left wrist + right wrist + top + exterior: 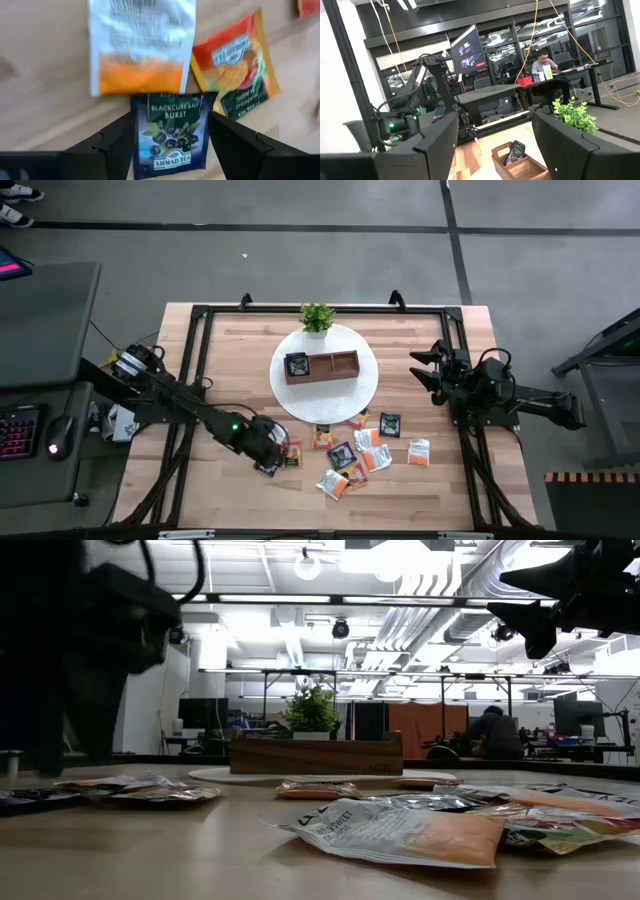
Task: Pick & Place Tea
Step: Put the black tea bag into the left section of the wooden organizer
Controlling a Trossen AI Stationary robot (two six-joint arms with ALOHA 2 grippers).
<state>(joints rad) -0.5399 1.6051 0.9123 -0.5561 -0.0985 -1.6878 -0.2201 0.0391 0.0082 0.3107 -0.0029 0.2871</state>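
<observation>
High view: the left gripper [268, 452] works low over the table, on the near-left side of the round white plate [365, 392], at the left end of the scattered flat tea sachets [362, 458]. The brown three-compartment wooden tray [321, 366] on the plate already holds one dark sachet in its left compartment. The right gripper [428, 368] waits right of the plate, fingers spread and empty.

Low view: sachets lie flat and crinkled, probably light, thin and slippery.

Left wrist view: open fingers straddle the dark-blue blackcurrant sachet [171, 132]; whether they touch it is unclear. Pinch its opposite edges. A white-and-orange sachet [140, 45] overlaps its far edge; an orange mango sachet [235, 65] lies just beside.

Right wrist view: the small green potted plant [575, 116] stands beyond the tray.
</observation>
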